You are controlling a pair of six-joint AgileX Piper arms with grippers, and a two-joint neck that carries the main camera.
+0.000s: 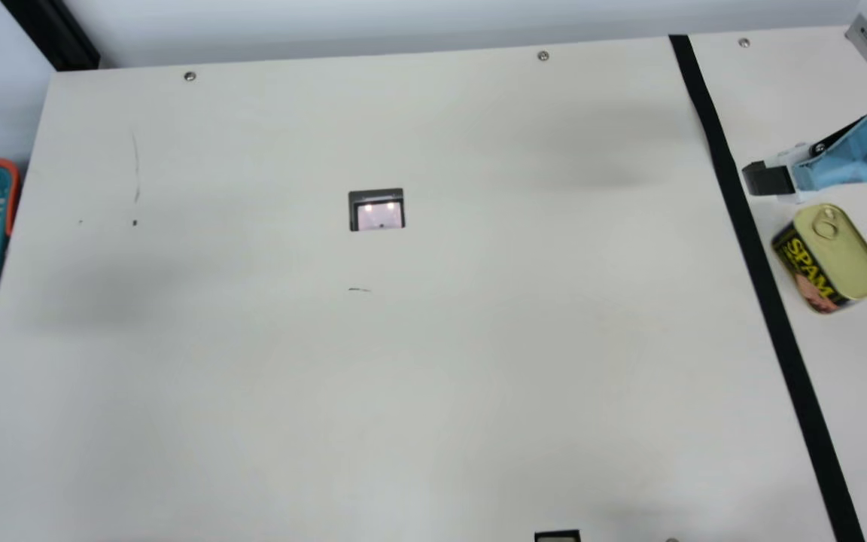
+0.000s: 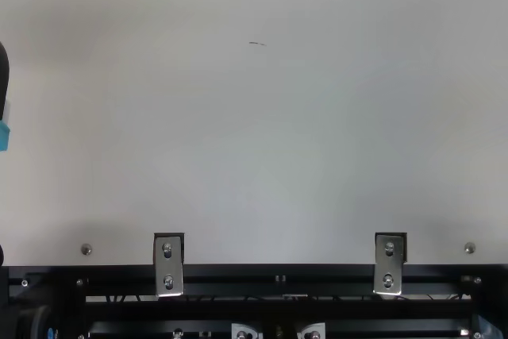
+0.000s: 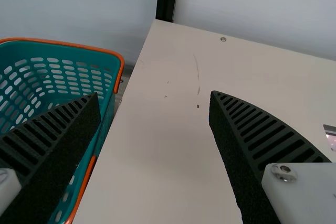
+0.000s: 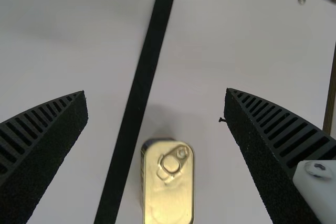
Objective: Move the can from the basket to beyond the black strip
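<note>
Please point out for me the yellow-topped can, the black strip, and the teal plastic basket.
gold-lidded metal can (image 4: 169,195): right wrist view, on its lid
long black strip (image 1: 766,278): main view, middle stretch
teal plastic basket (image 3: 63,77): left wrist view, inner wall

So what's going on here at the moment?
Neither arm is holding anything. The can stands on the table beyond the black strip, where the task wants it, with the right end effector open close to it. The left end effector is also open, near the basket.
</note>
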